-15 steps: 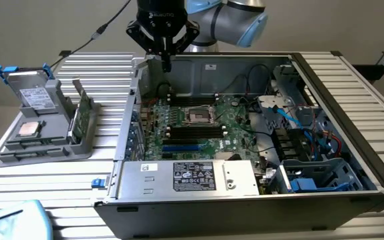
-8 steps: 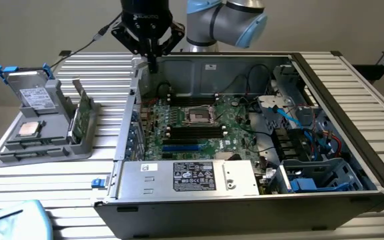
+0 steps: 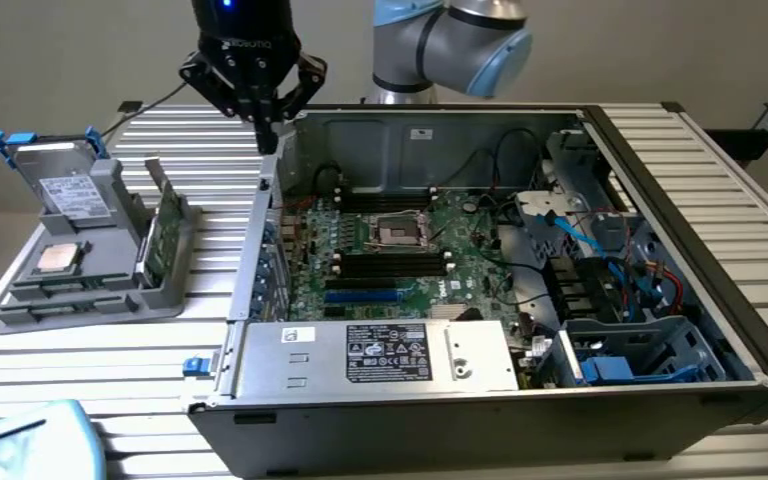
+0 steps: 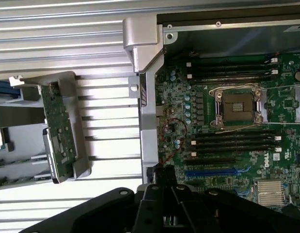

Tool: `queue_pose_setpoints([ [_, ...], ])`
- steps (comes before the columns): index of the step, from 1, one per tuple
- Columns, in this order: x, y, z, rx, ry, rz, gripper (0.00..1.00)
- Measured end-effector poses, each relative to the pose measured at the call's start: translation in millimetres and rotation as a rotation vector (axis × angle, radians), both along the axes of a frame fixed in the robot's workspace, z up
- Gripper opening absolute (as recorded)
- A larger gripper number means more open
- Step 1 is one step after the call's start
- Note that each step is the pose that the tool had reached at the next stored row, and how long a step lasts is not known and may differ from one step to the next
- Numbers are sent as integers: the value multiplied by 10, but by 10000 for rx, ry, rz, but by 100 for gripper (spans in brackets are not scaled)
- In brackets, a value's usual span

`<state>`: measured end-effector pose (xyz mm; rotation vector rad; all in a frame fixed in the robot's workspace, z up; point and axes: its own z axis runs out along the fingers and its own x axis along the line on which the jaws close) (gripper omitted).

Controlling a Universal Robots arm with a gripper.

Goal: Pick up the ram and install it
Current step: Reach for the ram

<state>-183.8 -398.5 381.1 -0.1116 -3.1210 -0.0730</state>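
Surface (image 3: 91, 370) of metal slats carries an open computer case (image 3: 384, 150), its green motherboard (image 3: 471, 265) below the black end effector (image 3: 268, 138), toward the exterior view's right. The end effector hangs over the case's side wall, fingers pressed together, holding nothing. Lower, toward the exterior view's left, a grey holder (image 3: 84, 300) keeps the ram (image 3: 164, 235) standing on edge, well apart from the end effector.

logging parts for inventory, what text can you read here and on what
"ROBOTIQ", upside down, on the black gripper.
"DELL", sideways, on the green motherboard.
White label on the silver power supply box: too small to read.
Label on the grey hard drive: too small.
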Motion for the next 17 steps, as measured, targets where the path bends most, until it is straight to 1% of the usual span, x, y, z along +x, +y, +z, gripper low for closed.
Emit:
queue_pose_setpoints([
  [7, -320, 2, -113, -2, 32, 0, 11],
  [10, -457, 2, -116, 1, 40, 0, 11],
  [17, -769, 2, -116, 23, 80, 27, 11],
])
